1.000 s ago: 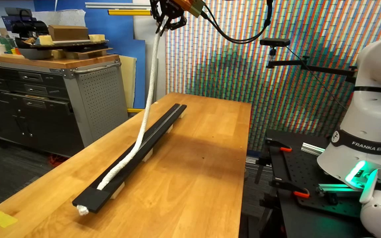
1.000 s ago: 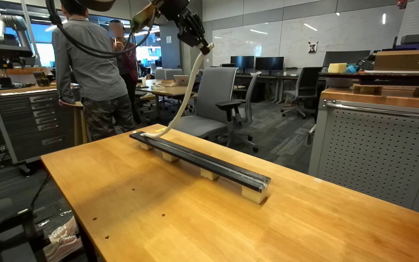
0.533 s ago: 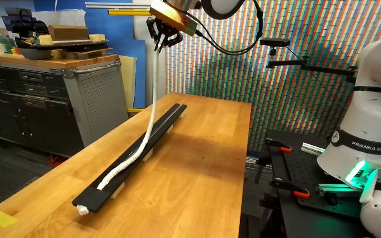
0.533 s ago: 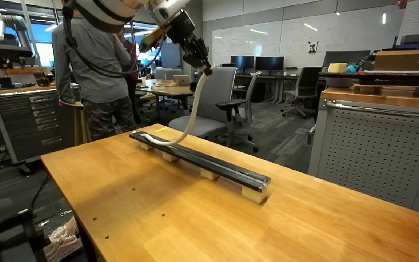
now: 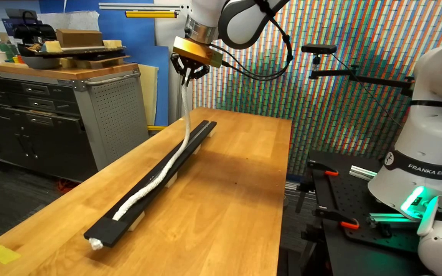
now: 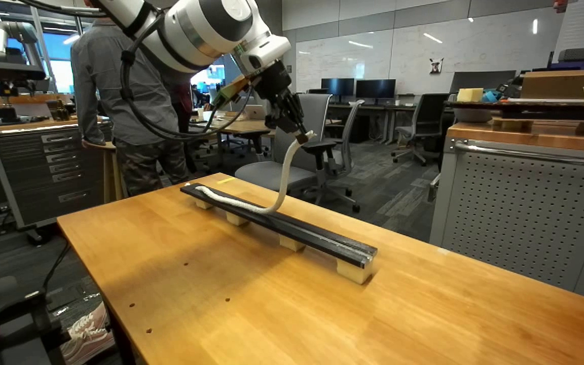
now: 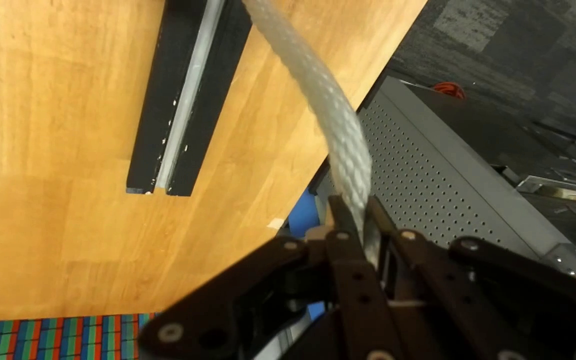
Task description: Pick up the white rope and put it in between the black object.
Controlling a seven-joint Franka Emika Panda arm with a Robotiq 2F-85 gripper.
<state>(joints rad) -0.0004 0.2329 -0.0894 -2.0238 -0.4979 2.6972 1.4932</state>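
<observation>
Gripper (image 7: pixel 357 207) pinches white rope (image 5: pixel 161 176) just short of its free tip, holding that end off grooved black bar (image 6: pixel 294 230), probably to lay it in progressively. Opposite end runs under end cap (image 5: pixel 107 231), presumably anchored; adjoining stretch lies along bar, seating unclear.

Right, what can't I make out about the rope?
Wrist view: where white rope meets groove, cut off by top edge.
Wrist view: rope's tip, lost within the blurred gripper.
Both exterior views: how deep laid rope sits; it covers the groove.
In an exterior view: whether rope and white tuft connect; black end plate hides that.
</observation>
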